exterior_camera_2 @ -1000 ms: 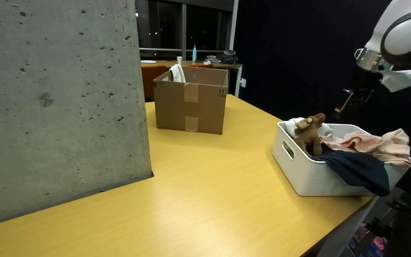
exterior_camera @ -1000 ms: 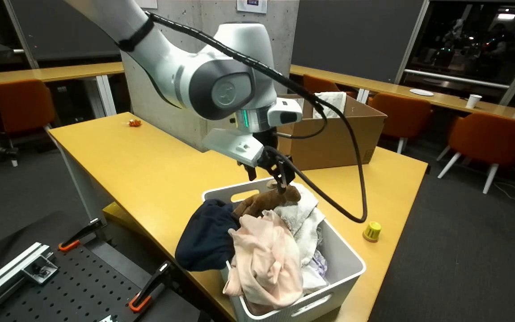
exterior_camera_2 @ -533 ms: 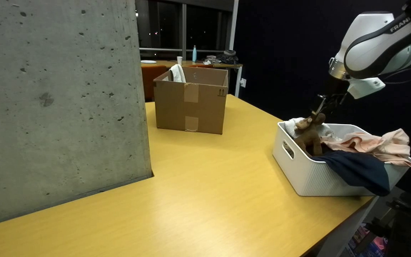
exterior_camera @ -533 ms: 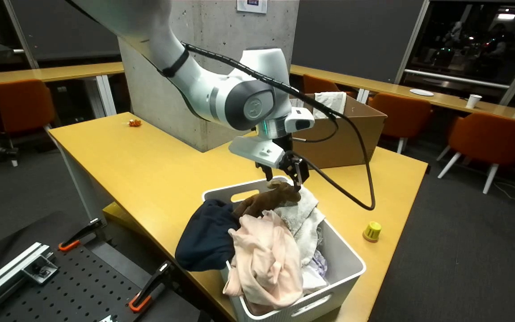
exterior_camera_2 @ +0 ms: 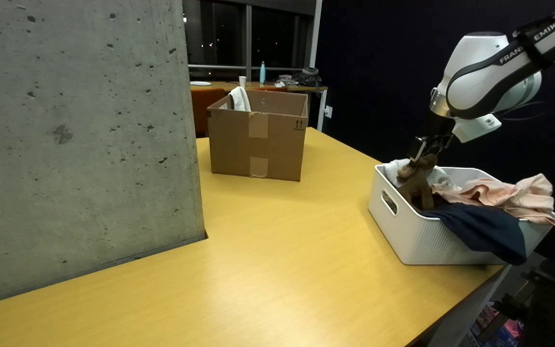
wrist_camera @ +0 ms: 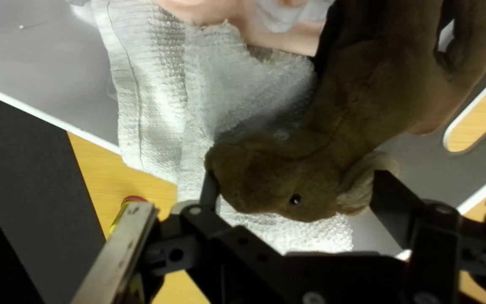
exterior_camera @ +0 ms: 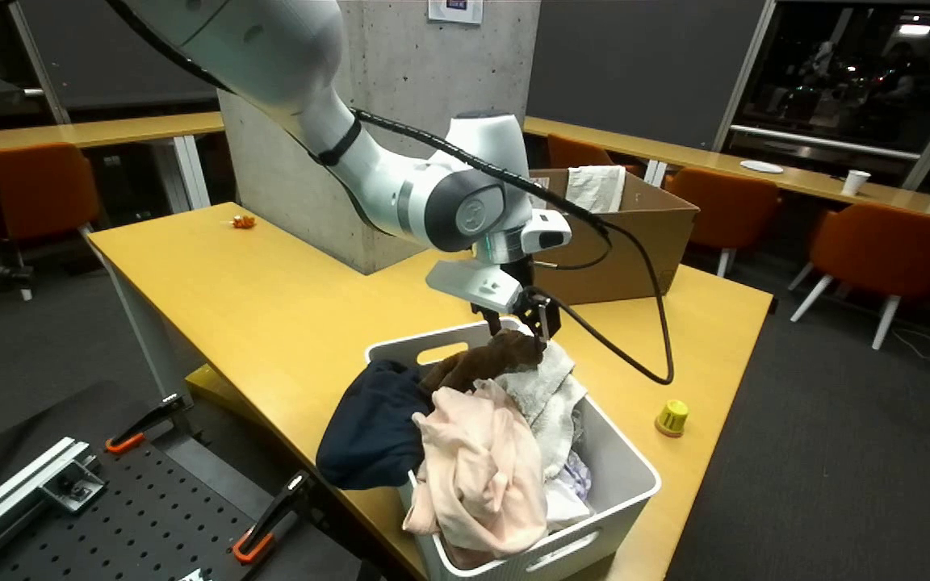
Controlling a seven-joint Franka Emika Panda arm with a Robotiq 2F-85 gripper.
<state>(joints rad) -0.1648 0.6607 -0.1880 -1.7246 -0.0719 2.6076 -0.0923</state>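
A brown plush animal (exterior_camera: 477, 365) lies at one end of a white basket (exterior_camera: 622, 460), and it shows in an exterior view (exterior_camera_2: 416, 187). My gripper (exterior_camera: 519, 329) is low over that end. In the wrist view my gripper (wrist_camera: 293, 182) is open, with one finger at each side of the plush's head (wrist_camera: 268, 177). One finger is at the snout and the other beside the pale ear. A whitish towel (exterior_camera: 544, 395) lies beneath the head. Pink cloth (exterior_camera: 485, 468) and navy cloth (exterior_camera: 372, 428) lie beside the plush. The navy cloth hangs over the rim.
A cardboard box (exterior_camera_2: 277, 144) with a white cloth (exterior_camera: 596, 188) over its edge stands on the yellow table (exterior_camera: 271, 290). A small yellow cup (exterior_camera: 672, 418) stands near the basket. A concrete pillar (exterior_camera_2: 80, 135) rises beside the table. A black cable (exterior_camera: 622, 361) loops from the arm.
My gripper has moved over the plush's head and down, with its fingers now around the head. The plush, the cloths and the basket look unmoved.
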